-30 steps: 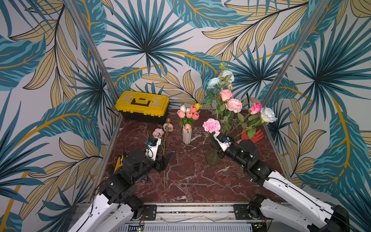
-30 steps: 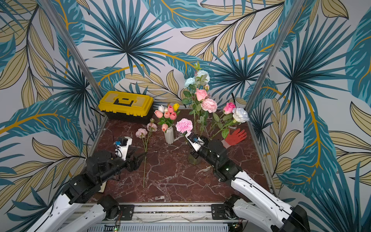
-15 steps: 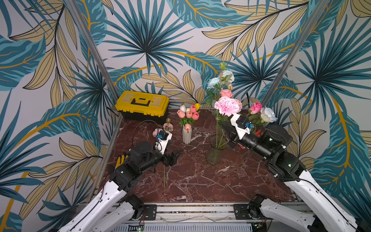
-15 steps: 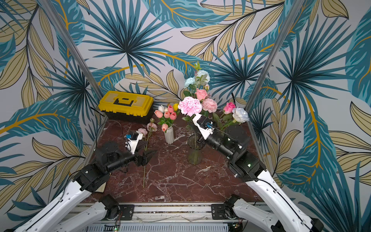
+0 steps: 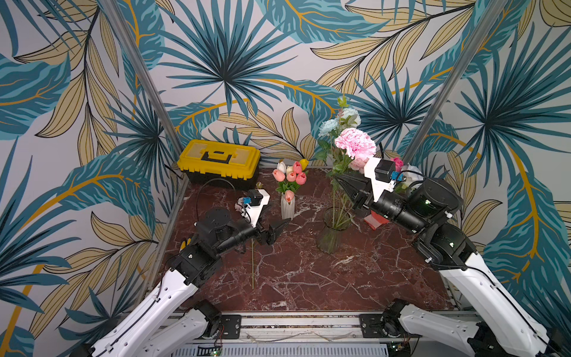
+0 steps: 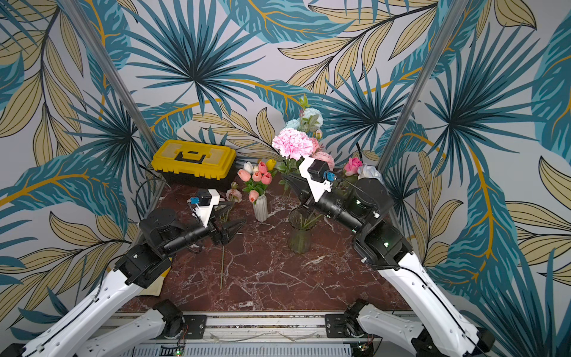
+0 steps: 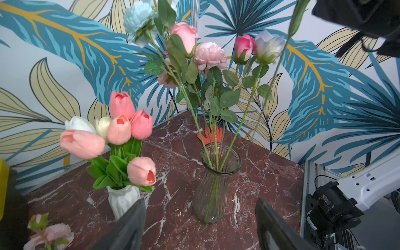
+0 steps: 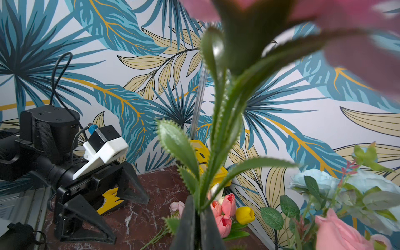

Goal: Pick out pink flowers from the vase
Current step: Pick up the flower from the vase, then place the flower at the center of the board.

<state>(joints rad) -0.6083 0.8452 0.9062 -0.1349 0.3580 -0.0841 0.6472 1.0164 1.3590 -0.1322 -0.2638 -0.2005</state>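
Leafy wallpaper [image 5: 222, 77] all round, dark marble bench [image 5: 309, 278], and your right pincer [image 5: 336, 180] is clamped tight on the stem of the pink carnation [image 5: 355, 146], holding it high over the glass vase [image 5: 333, 231] so the long stem slides out straight – can't tell if its end clears the rim. Your left pincer [image 5: 279, 231] hangs wide open and empty near the pink flower [image 6: 234, 194] lying on the bench, probably the drop spot; more pink roses [image 7: 184, 34] sit in the vase.

Both top views, nearly identical, look down from above the front edge of the tabletop [image 5: 309, 278] toward its back edge. Left wrist view faces the glass vase [image 7: 216, 186] closely. Right wrist view, with the pink carnation stem [image 8: 216, 121] close before it, faces the left arm [image 8: 54, 140].
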